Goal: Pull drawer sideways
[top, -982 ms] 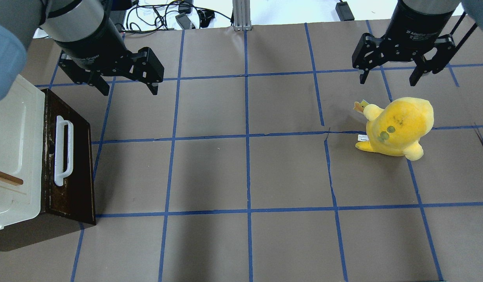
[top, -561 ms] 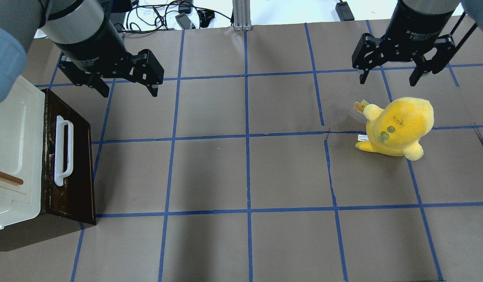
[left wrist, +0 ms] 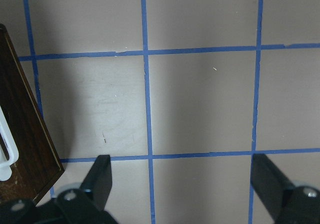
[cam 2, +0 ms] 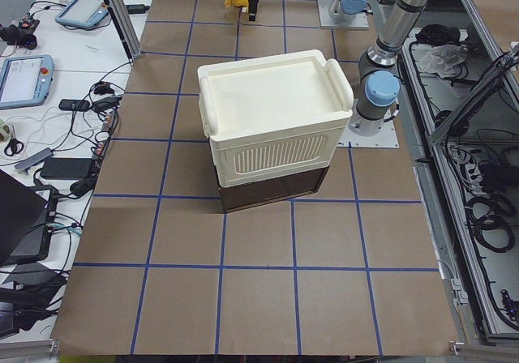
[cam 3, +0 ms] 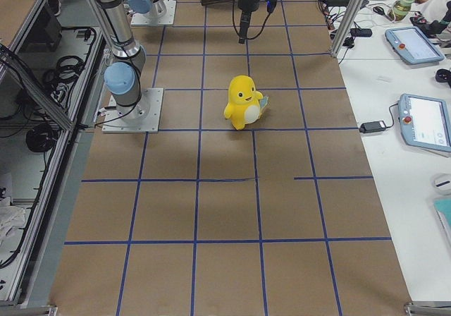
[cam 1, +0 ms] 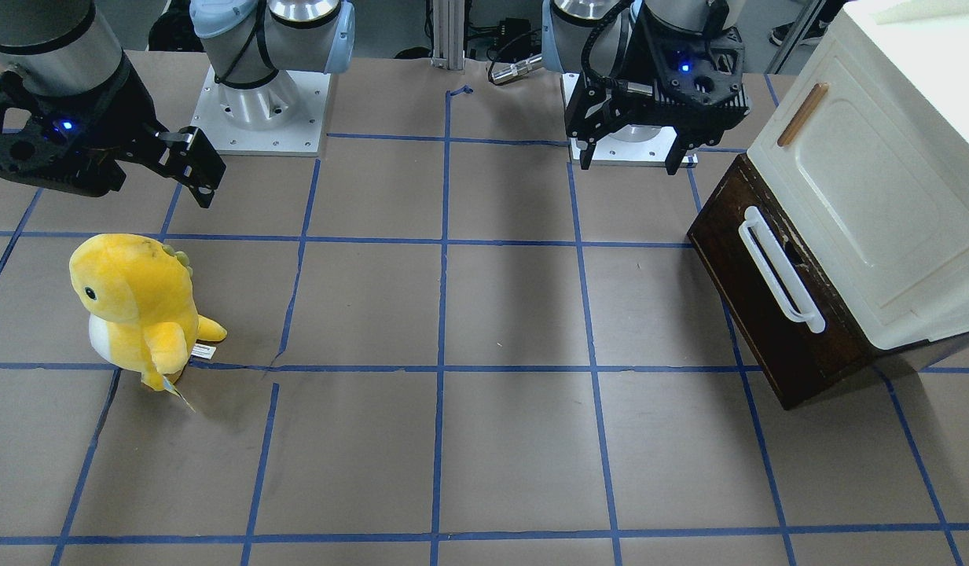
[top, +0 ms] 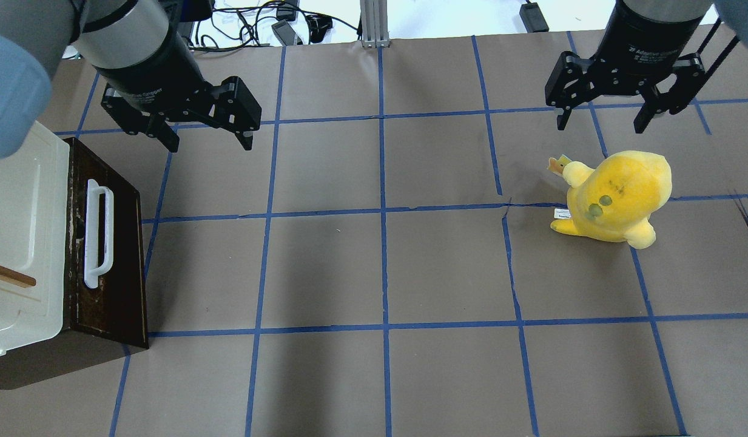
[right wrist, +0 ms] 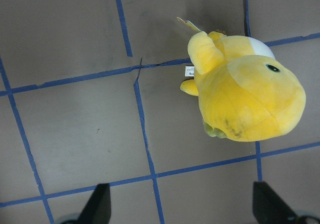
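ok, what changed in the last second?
The left tool shifted slightly to the robot's right, open and empty. Nothing was taken hold of or let go. The right tool, drawer and plush are unchanged.

We see a yellow plush toy (top: 613,197) standing upright on the brown-papered table (top: 386,267), right on a blue tape line (a paper tag hangs off it). Well apart, at the table's other end, sits a cream cabinet (cam 1: 885,196) with a small wooden handle (cam 1: 802,115).
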Robot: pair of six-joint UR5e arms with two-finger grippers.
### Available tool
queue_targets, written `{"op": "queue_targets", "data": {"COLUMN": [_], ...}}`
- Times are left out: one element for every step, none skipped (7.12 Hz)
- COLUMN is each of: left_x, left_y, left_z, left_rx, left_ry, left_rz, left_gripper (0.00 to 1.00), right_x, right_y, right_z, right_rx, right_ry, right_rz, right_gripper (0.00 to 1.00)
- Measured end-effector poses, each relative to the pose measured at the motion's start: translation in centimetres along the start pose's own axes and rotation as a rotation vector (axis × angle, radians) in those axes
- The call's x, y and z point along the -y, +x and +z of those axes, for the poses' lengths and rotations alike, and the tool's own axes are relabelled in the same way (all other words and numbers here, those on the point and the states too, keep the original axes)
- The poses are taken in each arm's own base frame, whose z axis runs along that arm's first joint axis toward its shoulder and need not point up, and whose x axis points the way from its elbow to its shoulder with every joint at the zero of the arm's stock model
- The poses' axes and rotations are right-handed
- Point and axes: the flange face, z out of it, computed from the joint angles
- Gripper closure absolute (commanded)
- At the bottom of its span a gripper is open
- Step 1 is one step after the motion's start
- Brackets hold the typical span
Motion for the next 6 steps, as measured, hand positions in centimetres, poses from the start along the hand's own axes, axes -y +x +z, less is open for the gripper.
{"op": "queue_targets", "data": {"left_x": [0.03,0.02,0.01,-0.01,0.09,0.32], "left_y": [0.01,0.01,0.01,0.01,-0.02,-0.02], "left_z": [0.1,0.17,0.19,0.19,0.26,0.57], "left_rx": [-0.001,-0.001,-0.002,-0.001,0.0,0.001], "left_ry": [-0.002,-0.003,-0.004,-0.005,-0.006,-0.013], "left_rz": [0.0,0.0,0.0,0.0,-0.001,-0.003], "left_gripper": [0.0,0.0,0.0,0.0,0.0,0.0], "right_x": [0.01,0.01,0.01,0.02,0.02,0.01], "right_y": [0.01,0.02,0.03,0.05,0.05,0.03], "right_z": [0.0,0.0,0.0,0.0,0.0,0.0], "right_rx": [0.0,0.0,0.0,0.0,0.0,0.0], "right_ry": [0.0,0.0,0.0,0.0,0.0,0.0], "right_rz": [0.0,0.0,0.001,0.001,0.001,0.001], "right_gripper": [0.0,0.0,0.0,0.0,0.0,0.0]}}
